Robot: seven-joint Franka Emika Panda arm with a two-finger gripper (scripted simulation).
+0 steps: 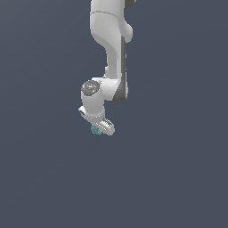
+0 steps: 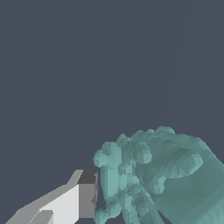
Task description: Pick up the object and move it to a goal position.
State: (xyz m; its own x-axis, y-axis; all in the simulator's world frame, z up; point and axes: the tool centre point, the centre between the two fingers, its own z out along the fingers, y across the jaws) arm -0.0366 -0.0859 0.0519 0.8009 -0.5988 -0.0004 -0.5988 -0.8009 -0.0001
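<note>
Wrist view: white tool (image 2: 94,197) clamped on irregular teal-green lumpy faceted object (image 2: 157,175), one dark-padded finger (image 2: 87,194) pressed flat against it.

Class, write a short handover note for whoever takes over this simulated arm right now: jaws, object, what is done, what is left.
Gripper: one finger shows pressed against the teal object; the other is hidden, so a full grip is likely but unconfirmed.
Object: at the jaws, at the arm's tip.
Done: object reached, apparently grasped.
Left: carry it to the goal; no goal marker shows in either view.
</note>
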